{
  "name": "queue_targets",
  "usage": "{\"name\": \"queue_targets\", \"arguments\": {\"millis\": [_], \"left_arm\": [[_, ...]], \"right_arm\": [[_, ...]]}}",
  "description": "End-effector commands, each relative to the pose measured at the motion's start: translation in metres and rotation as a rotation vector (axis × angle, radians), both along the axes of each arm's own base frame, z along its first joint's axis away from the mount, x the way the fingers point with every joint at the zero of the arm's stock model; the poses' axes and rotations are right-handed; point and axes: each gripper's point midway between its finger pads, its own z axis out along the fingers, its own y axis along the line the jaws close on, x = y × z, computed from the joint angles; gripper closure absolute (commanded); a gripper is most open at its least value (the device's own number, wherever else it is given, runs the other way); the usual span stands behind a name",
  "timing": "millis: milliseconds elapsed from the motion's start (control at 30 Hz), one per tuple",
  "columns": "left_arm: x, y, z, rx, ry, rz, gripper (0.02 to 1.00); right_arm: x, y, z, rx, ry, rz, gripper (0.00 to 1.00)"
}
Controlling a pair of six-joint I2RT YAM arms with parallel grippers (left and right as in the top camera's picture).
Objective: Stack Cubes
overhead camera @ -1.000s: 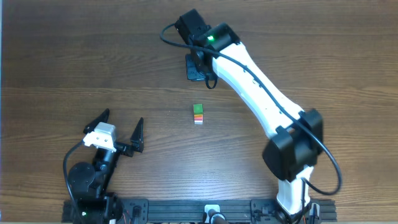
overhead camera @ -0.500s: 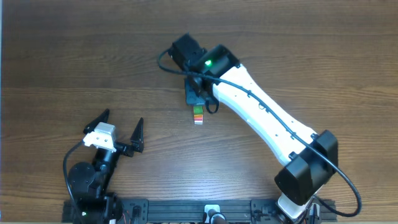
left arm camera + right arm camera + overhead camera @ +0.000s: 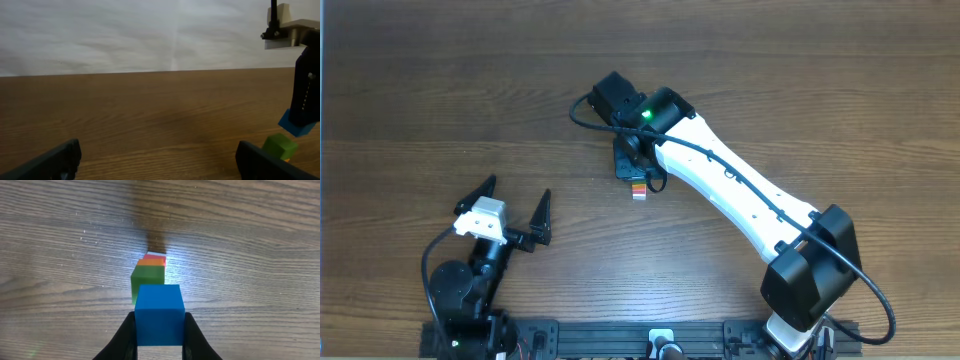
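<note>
Right gripper [image 3: 159,339]: fingers clamped on the blue cube [image 3: 159,314], one finger on each side face, cube square between the pads. The top view shows the same gripper [image 3: 633,162] far out over the table [image 3: 840,90], arm stretched diagonally from its base.

Stack sits directly below and slightly ahead of the right fingertips. Green cube [image 3: 148,275] is on top, orange cube [image 3: 154,261] under it, and a sliver of red cube [image 3: 155,255] below that. In the right wrist view the blue cube covers the near edge of the green one, so the two are not lined up. In the top view only the lower part of the stack [image 3: 639,189] pokes out from under the gripper.

The left wrist view gives the side angle: blue cube [image 3: 297,126] hangs in the black right fingers, tilted a bit, just above and to one side of the green cube [image 3: 280,145]. Can't tell if the corners touch. It is not seated flat.

Left gripper [image 3: 515,200]: fingers spread wide, nothing between them. It sits close to its own base, well apart from the stack and the right gripper. Its own view shows both fingertips [image 3: 55,160] high over bare wood, with the cubes off beyond one finger.
</note>
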Motion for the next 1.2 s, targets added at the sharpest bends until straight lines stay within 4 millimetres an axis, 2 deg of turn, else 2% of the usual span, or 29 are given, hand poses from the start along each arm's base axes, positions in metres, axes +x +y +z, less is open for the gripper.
{"name": "queue_targets", "arguments": {"millis": [33,700,1200], "left_arm": [[0.0,-0.001,-0.002,0.011,-0.001,-0.006,0.02],[0.0,-0.001,-0.002,0.011,-0.001,-0.006,0.02],[0.0,-0.001,-0.002,0.01,-0.001,-0.006,0.02]], "right_arm": [[-0.004,0.003,0.001,0.012,0.002,0.002,0.991],[-0.007,0.014,-0.019,-0.006,0.034,0.016,0.989],[-0.004,0.013,-0.018,-0.014,0.022,0.006,0.991]]}}
